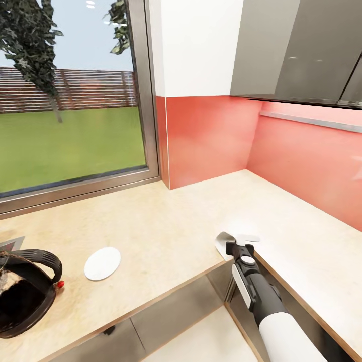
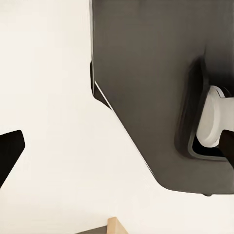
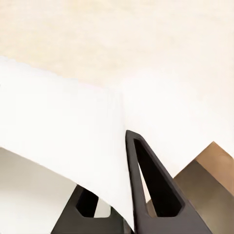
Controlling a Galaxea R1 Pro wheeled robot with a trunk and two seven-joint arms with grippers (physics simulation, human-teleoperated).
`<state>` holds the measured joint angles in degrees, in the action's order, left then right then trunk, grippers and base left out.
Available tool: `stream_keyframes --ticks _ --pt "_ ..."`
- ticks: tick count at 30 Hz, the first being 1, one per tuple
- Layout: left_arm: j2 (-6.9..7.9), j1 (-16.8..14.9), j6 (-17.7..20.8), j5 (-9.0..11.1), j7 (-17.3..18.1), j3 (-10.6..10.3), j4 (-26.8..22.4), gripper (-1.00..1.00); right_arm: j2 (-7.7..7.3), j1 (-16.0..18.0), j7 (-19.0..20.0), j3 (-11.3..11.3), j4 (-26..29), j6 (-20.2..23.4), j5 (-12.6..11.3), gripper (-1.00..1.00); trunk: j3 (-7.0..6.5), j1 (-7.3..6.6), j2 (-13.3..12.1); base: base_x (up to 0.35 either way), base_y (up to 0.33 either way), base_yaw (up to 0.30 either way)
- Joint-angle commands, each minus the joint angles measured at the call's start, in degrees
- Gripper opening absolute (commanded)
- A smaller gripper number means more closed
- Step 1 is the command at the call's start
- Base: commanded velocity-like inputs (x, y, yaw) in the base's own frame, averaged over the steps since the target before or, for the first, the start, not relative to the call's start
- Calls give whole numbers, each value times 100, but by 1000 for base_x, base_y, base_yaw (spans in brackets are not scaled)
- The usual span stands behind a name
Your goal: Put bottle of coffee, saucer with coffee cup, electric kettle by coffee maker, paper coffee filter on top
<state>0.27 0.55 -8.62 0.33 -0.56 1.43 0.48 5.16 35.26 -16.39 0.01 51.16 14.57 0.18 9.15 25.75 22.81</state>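
The right pincer is pinched shut on the thin white paper filter, right at the inner corner edge of the tabletop. The filter is light and floppy. It could crumple or tear, so holding its rim gently is best. A white saucer lies flat beside the black kettle, well apart from the filter. I cannot tell how the left pincer stands. Behind are a pink wall and a big window.
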Motion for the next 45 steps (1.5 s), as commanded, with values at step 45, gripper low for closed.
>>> stream_keyframes --ticks 45 --pt "54 6 -34 6 12 10 6 100 85 7 23 544 2614 1075 -61 -100 10 3 11 0 0 0"
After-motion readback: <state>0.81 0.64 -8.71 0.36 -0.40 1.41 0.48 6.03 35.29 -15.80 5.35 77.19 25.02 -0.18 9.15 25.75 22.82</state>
